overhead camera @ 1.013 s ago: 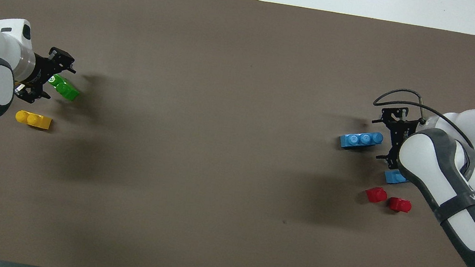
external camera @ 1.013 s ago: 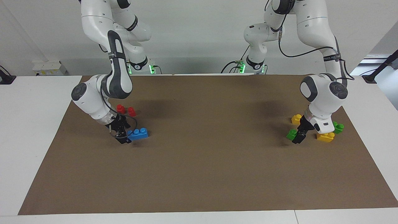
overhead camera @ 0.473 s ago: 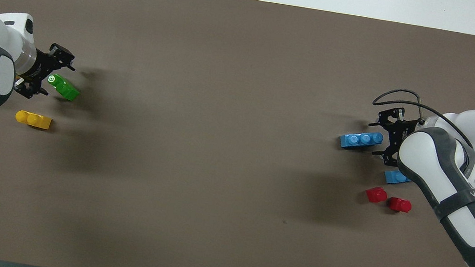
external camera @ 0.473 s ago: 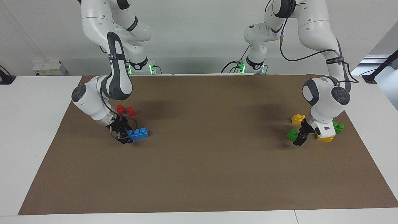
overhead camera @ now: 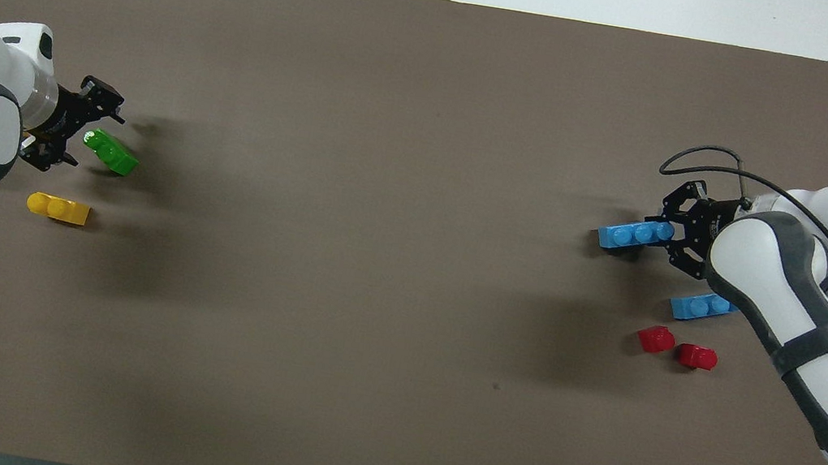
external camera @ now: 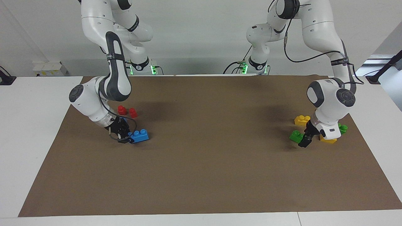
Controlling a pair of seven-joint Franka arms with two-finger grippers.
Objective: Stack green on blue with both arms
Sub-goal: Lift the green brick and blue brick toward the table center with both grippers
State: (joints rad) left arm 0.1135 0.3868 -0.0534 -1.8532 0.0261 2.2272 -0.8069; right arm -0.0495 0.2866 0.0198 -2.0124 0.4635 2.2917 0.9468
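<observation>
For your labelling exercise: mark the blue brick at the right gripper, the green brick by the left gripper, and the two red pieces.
blue brick (overhead camera: 633, 236), overhead view, middle stud.
green brick (overhead camera: 113, 153), overhead view, top face.
red pieces (overhead camera: 657, 338), overhead view, one piece's top.

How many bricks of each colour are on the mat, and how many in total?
Green: 2, one beside the left gripper, one nearer the robots.
Blue: 2, one at the right gripper, one nearer the robots.
Yellow: 2.
Red: 2.
Total: 8.
</observation>
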